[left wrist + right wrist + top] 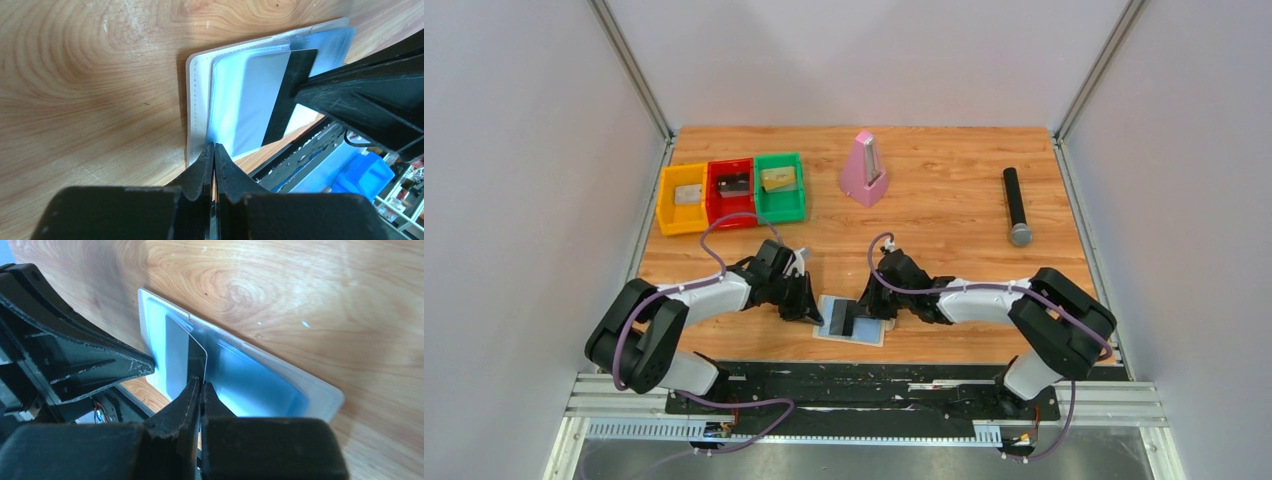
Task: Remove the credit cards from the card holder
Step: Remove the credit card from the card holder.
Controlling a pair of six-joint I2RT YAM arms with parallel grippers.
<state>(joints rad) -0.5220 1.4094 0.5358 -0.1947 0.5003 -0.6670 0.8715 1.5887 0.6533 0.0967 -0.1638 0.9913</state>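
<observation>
Card holder [871, 331] lies spread open and flat on the wooden table [954, 215], close to the near edge and between the two arms. Its cream rim frames the pale blue inner panels. One credit card [260, 100], grey with a black stripe along one side, sits over the blue lining and is tilted, with one edge raised off the panel.

The right gripper [200, 385] has its jaws clenched on that raised edge, and the card's rounded corner shows just above the fingertips. The left gripper [214, 149] comes in from the opposite side with its jaws pressed together. Its tips bear down on the holder's rim at the corner nearest the table edge. Whether they pinch any of the lining cannot be told.

Farther back on the left stand three bins touching in a row: a yellow bin [667, 205], a red bin [715, 207] and a green bin [796, 200]. Each has a small flat item inside, and the one in the green bin is yellowish. A pink metronome [864, 170] stands upright near the middle of the table. A black microphone [1016, 205] lies well apart on the right.
</observation>
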